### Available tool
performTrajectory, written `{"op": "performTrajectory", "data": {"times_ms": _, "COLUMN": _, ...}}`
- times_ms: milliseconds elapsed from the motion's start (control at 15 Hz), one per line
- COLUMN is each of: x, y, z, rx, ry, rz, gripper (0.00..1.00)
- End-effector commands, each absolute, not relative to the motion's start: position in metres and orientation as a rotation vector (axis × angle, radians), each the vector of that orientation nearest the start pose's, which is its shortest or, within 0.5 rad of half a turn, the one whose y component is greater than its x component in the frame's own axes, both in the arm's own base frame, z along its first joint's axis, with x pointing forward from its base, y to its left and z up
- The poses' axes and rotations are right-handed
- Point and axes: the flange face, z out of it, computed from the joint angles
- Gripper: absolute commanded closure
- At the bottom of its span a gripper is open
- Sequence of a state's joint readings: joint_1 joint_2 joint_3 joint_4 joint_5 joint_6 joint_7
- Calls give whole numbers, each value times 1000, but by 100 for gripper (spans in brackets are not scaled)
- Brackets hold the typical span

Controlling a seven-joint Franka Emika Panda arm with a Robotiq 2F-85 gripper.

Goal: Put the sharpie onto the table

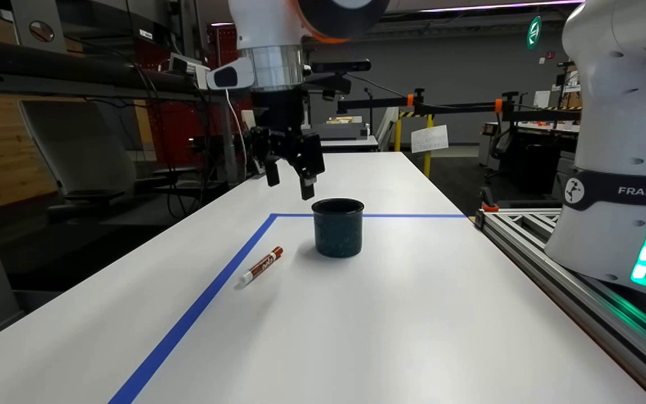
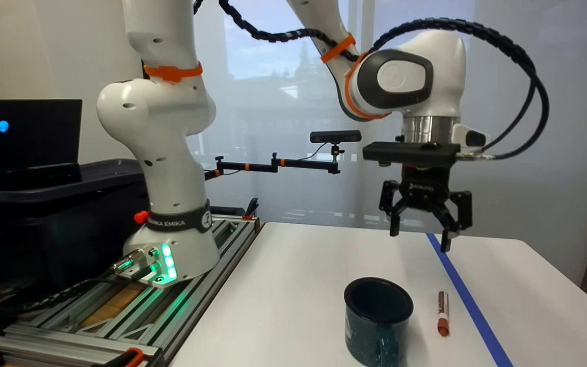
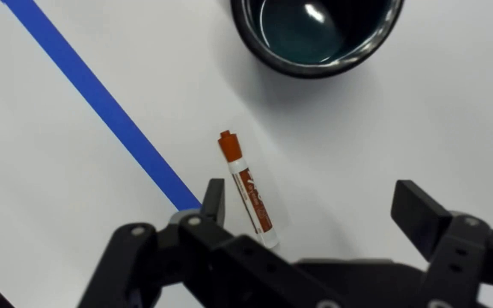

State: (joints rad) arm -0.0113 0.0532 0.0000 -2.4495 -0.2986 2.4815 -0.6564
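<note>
The sharpie [image 1: 262,265] has a brown-red label, a reddish cap and a white end. It lies flat on the white table [image 1: 413,325], beside a blue tape line. It also shows in an exterior view [image 2: 443,314] and in the wrist view [image 3: 253,194]. My gripper [image 1: 290,184] is open and empty, raised well above the table [image 2: 293,285]; it also shows in an exterior view [image 2: 420,238]. In the wrist view the sharpie appears between the open fingers [image 3: 310,205], closer to the left finger. The fingers touch nothing.
A dark teal cup [image 1: 338,230] stands upright close to the sharpie; it also shows in an exterior view [image 2: 370,336], its handle visible there, and in the wrist view [image 3: 310,70]. Blue tape [image 1: 211,294] marks the tabletop. The robot base [image 2: 176,250] stands on a grey railed bench.
</note>
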Motion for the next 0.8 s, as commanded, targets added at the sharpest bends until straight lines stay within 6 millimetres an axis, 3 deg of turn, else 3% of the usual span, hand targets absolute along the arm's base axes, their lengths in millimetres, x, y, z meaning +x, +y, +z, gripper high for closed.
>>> {"op": "performTrajectory", "data": {"times_ms": 0, "x": 451, "y": 0, "z": 322, "rx": -3111, "ry": -1106, "rz": 153, "gripper": 0}}
{"op": "performTrajectory", "data": {"times_ms": 133, "x": 442, "y": -1, "z": 336, "rx": -3170, "ry": -933, "rz": 160, "gripper": 0}}
{"op": "performTrajectory", "data": {"times_ms": 200, "x": 461, "y": -5, "z": 320, "rx": -3129, "ry": -1081, "rz": 167, "gripper": 0}}
{"op": "performTrajectory", "data": {"times_ms": 400, "x": 452, "y": -4, "z": 333, "rx": -3169, "ry": -979, "rz": 155, "gripper": 0}}
{"op": "performTrajectory", "data": {"times_ms": 733, "x": 450, "y": -4, "z": 331, "rx": -3172, "ry": -963, "rz": 161, "gripper": 0}}
